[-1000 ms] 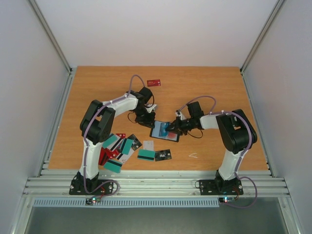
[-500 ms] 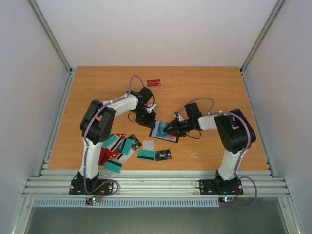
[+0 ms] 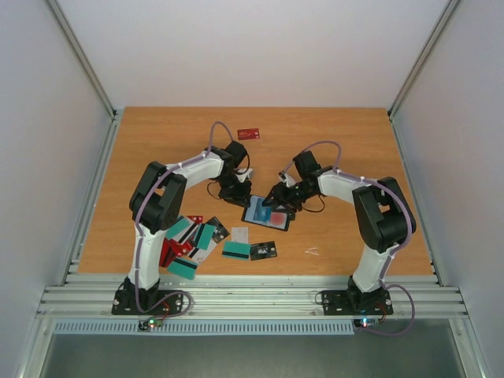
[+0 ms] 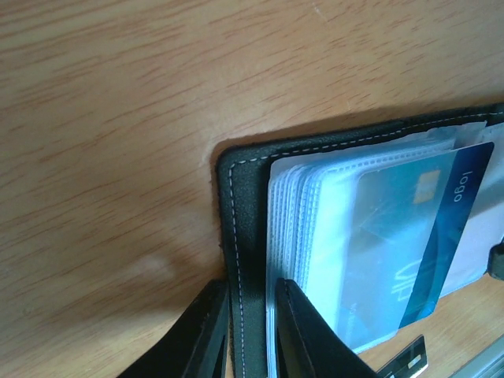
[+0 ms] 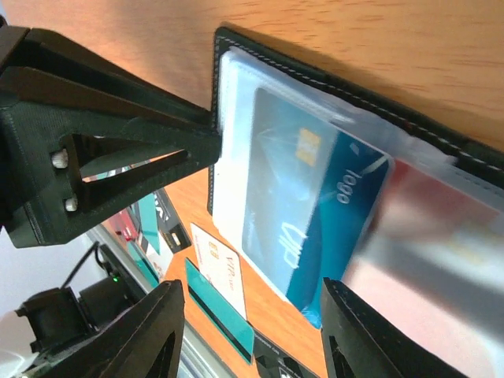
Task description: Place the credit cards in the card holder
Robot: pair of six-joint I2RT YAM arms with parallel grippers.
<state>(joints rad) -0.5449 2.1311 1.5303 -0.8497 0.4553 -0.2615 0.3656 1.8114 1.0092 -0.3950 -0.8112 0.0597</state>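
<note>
The card holder (image 3: 266, 214) lies open on the worktop (image 3: 157, 142) between the arms, with a blue card (image 5: 315, 213) (chip side up) in its clear sleeve. The left jaws are clamped on its black cover edge, and the right jaws stand apart just above it. Other credit cards (image 3: 193, 240) lie heaped near the left arm's base.

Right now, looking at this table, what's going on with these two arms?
The left arm's fingers pinch the stitched edge of the black folding card holder, which lies open on the wooden table. A blue plastic credit card with a gold chip sits among its clear sleeves. The right arm's fingers hover open just above that card, gripping nothing. A scatter of teal, red, black and white cards lies near the left arm's base, and one red card lies at the far side.
</note>
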